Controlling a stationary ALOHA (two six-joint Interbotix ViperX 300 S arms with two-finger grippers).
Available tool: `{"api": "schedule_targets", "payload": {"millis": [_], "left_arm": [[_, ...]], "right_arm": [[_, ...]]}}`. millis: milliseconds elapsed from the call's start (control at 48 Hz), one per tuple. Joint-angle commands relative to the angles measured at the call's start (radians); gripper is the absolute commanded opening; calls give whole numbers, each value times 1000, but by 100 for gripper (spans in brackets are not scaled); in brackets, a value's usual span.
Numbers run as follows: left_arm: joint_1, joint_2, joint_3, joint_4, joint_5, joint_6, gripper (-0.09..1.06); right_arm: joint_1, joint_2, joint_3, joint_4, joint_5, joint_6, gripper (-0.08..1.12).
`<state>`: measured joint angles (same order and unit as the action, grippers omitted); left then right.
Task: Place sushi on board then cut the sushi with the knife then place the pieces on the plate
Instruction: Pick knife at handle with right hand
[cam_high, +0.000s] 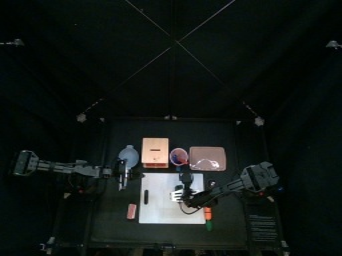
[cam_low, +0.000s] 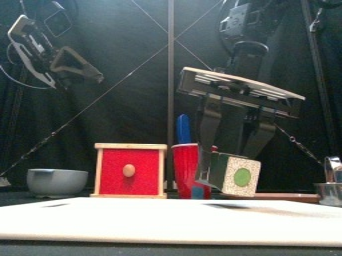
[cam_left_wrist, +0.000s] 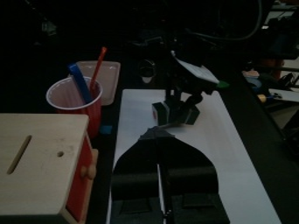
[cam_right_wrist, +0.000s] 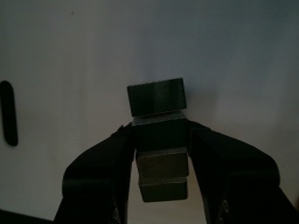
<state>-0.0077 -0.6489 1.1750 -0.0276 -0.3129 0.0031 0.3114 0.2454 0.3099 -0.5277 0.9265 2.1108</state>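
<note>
My right gripper (cam_high: 189, 192) is shut on the dark green sushi roll (cam_low: 237, 175) and holds it a little above the white cutting board (cam_high: 160, 203), over its right half. In the right wrist view one block of the sushi roll (cam_right_wrist: 158, 96) sticks out past the jaws of the right gripper (cam_right_wrist: 159, 133), with the board (cam_right_wrist: 70, 52) below. The red cup (cam_low: 186, 170) with the blue knife (cam_low: 183, 128) stands behind the board, and the pink tray (cam_high: 207, 157) lies to its right. My left gripper (cam_high: 123, 180) is held up high, left of the board, jaws together and empty.
A wooden box (cam_low: 131, 170) with a red drawer front stands left of the cup, and a blue-grey bowl (cam_low: 56, 181) further left. A small red toy (cam_high: 131, 210) lies at the board's left. A small orange and green toy (cam_high: 210, 216) lies near the board's front right corner.
</note>
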Motion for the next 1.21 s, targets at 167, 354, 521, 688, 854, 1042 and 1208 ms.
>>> {"api": "schedule_targets", "payload": {"millis": [167,354,521,688,854,1042,1208], "left_arm": [[0,0,-11,3,0,2,-1],[0,-2,-11,5,8,3,-1],[0,-2,-11,5,20,2,-1],[0,-2,-5,5,25,2,-1],[0,-6,-5,3,25,0,-1],[0,-9,-5,3,25,2,-1],[2,-9,-5,2,25,0,-1]], "right_arm": [[15,67,-155,32,100,-2,71],[15,97,-179,44,112,-8,86],[15,94,-184,48,118,-8,89],[20,64,-186,29,144,-26,89],[23,-12,-179,29,184,-155,89],[18,-126,-184,25,225,-373,89],[12,-216,-184,32,245,-615,89]]}}
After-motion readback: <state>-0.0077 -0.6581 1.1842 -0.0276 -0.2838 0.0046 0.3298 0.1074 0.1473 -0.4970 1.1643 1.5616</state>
